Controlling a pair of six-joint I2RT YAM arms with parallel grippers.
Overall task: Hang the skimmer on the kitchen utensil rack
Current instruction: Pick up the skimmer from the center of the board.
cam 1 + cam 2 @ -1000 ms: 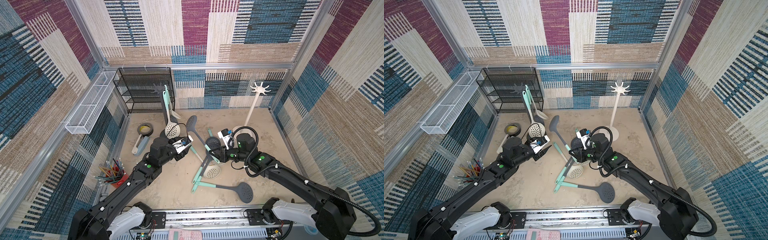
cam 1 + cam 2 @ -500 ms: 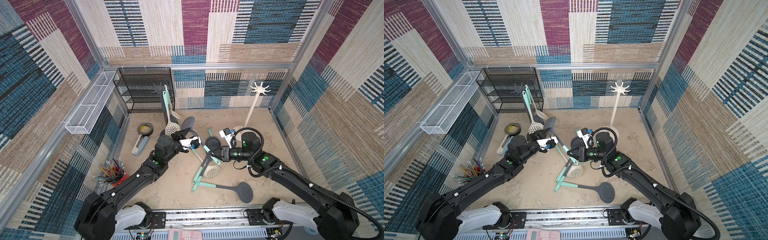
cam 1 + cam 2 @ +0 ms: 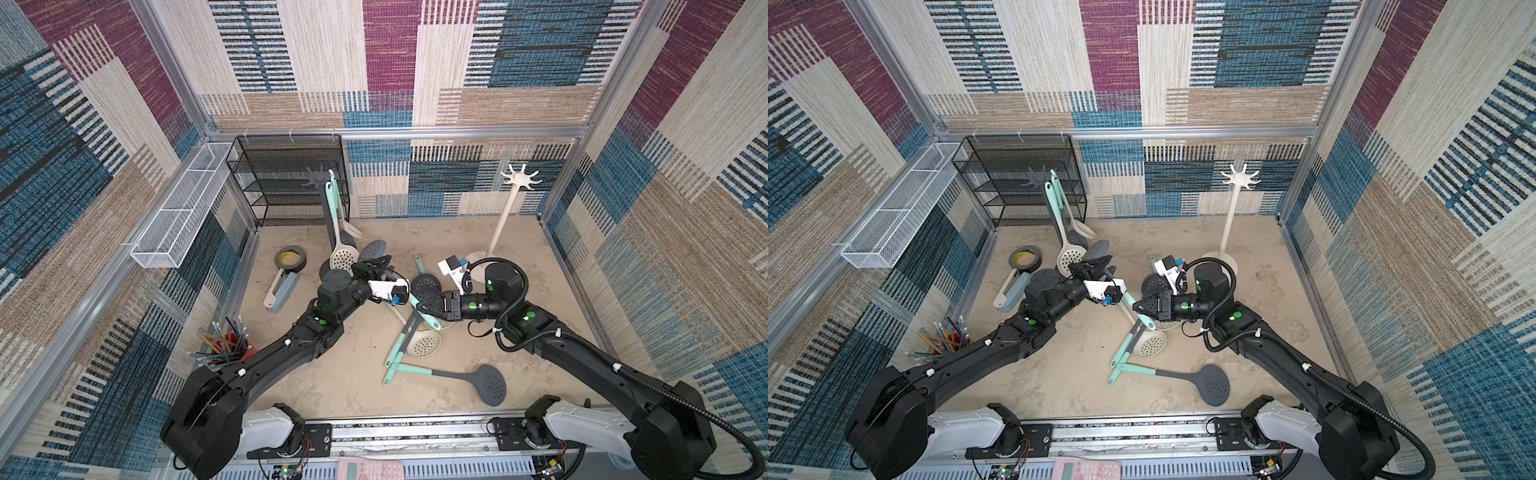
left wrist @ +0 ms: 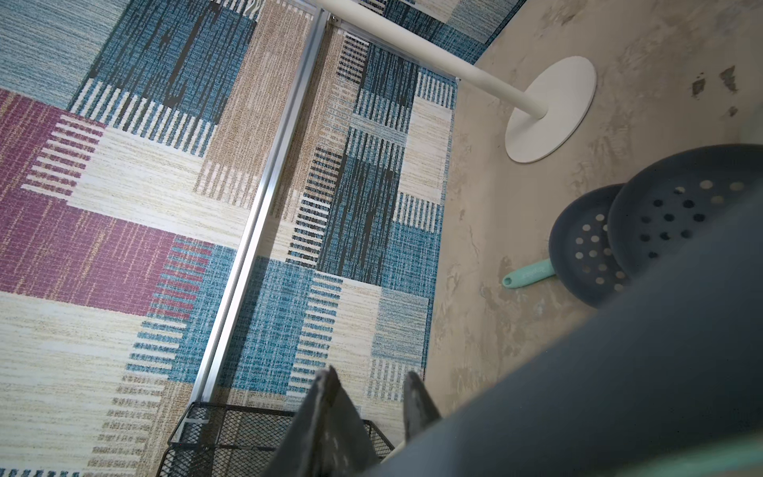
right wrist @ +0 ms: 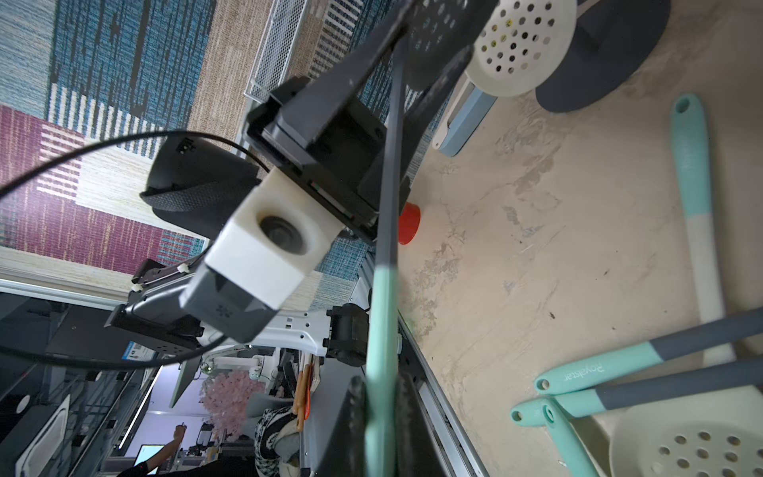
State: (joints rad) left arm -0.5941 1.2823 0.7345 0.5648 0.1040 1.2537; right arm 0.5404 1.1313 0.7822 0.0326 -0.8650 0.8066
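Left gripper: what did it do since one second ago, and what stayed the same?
The left gripper moved forward to the skimmer; its jaws now straddle the grey stem. The right gripper still clamps its teal handle; the loose skimmers and the white rack did not move.

Both top views are bright and even. Light comes from above, so shadows on the floor [image 3: 361, 374] are soft and small. The walls [image 3: 83, 124] bend at the edges. In the left wrist view the skimmer [image 4: 619, 392], I think, is 1 big dark blur.
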